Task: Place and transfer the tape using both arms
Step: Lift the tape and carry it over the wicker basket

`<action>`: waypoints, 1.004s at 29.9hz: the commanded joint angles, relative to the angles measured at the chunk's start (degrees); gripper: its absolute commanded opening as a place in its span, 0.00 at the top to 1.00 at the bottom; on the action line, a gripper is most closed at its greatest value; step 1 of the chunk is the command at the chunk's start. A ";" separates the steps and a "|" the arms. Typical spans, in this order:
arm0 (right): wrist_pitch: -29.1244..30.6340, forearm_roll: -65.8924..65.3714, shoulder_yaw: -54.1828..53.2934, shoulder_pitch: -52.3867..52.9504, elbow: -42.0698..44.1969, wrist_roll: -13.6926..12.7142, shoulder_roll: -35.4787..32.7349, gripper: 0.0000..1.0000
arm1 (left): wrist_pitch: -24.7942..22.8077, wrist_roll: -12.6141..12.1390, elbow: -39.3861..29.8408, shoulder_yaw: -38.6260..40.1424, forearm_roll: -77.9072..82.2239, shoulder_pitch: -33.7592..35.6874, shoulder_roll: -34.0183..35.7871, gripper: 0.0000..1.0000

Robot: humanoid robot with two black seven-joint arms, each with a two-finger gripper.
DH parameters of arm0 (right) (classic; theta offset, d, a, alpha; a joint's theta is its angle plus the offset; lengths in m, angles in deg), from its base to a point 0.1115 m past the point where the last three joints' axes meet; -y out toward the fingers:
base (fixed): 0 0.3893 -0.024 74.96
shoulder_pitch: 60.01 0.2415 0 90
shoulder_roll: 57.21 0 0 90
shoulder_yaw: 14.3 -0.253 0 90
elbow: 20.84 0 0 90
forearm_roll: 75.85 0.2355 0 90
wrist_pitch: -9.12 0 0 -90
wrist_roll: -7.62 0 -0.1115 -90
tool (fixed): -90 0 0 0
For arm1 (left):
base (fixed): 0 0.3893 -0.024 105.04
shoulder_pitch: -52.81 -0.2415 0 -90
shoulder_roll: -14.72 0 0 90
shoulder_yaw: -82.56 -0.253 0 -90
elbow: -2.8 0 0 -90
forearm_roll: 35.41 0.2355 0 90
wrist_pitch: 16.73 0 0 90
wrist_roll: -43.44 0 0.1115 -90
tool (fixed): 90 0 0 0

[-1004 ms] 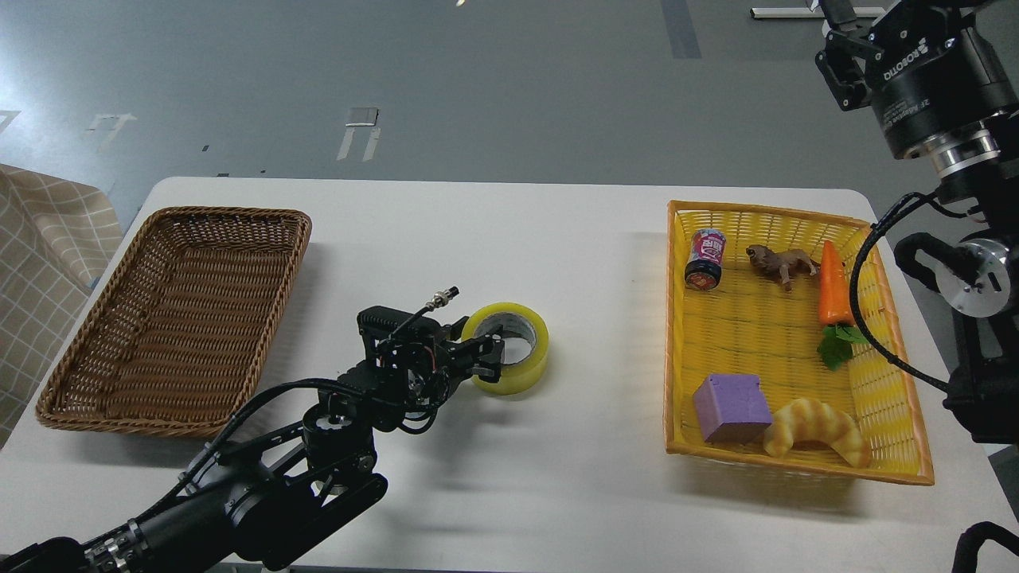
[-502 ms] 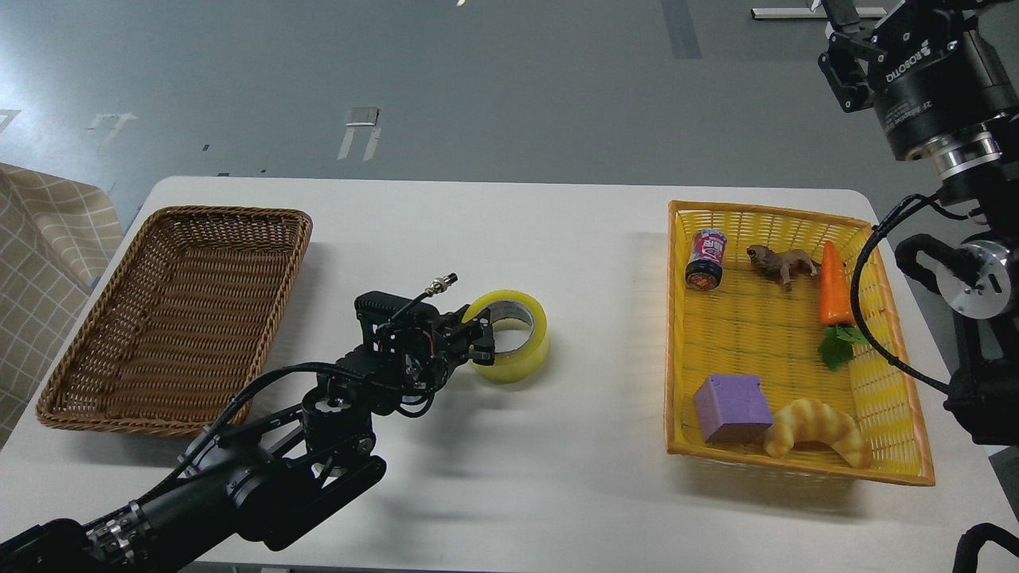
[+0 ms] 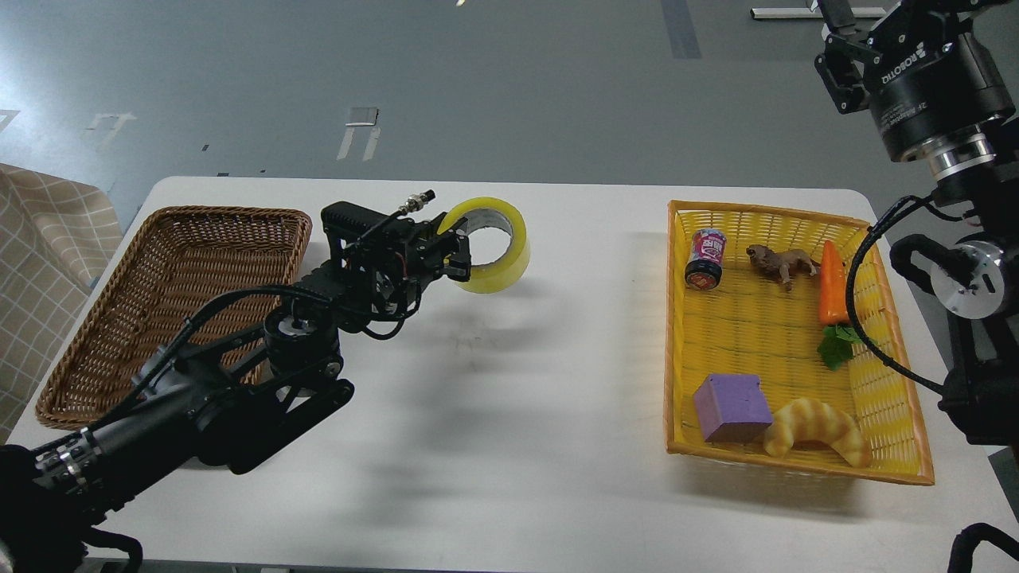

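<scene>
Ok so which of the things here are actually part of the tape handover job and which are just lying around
Part of the job:
- tape, gripped by the left gripper above the table
- right gripper, raised clear at the far right

Just lying about:
- brown wicker basket
- yellow basket holding a can, toy lion, carrot, purple cube and croissant
</scene>
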 commanded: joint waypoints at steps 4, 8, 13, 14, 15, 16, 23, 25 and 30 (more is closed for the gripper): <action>0.00 0.00 0.01 -0.73 0.15 0.07 0.00 0.02 | 0.06 0.04 -0.61 0.07 -0.19 2.40 9.04 0.93; 0.00 0.00 0.09 -0.82 0.24 0.07 0.18 0.02 | 0.50 0.39 -0.96 0.51 -0.36 2.40 15.10 0.92; 0.00 0.00 0.27 -0.82 0.33 0.07 0.62 0.02 | 0.76 3.37 -1.58 0.60 -1.67 2.22 20.72 0.92; 0.00 0.00 0.27 -0.91 0.33 0.07 0.70 0.02 | 1.11 3.73 -1.58 0.42 -2.38 1.96 21.87 0.92; 0.00 0.00 0.36 -0.91 0.33 0.07 0.70 0.02 | 1.55 3.73 -1.58 0.25 -2.73 1.78 22.40 0.92; 0.00 0.00 0.36 -0.91 0.33 0.07 0.79 0.02 | 1.99 3.73 -1.58 0.07 -3.00 1.52 22.93 0.92; 0.00 0.00 0.27 -0.82 0.33 0.07 1.23 0.02 | 5.33 4.26 -1.67 -0.19 -3.18 -3.84 27.15 0.92; 0.00 0.00 0.36 -0.91 0.33 0.07 1.23 0.02 | 6.82 5.49 -1.58 -0.19 -3.18 -6.03 28.73 0.92; 0.00 0.00 0.45 -1.43 0.33 0.07 1.23 0.02 | 9.37 5.76 -1.49 -0.19 -3.26 -8.67 30.40 0.92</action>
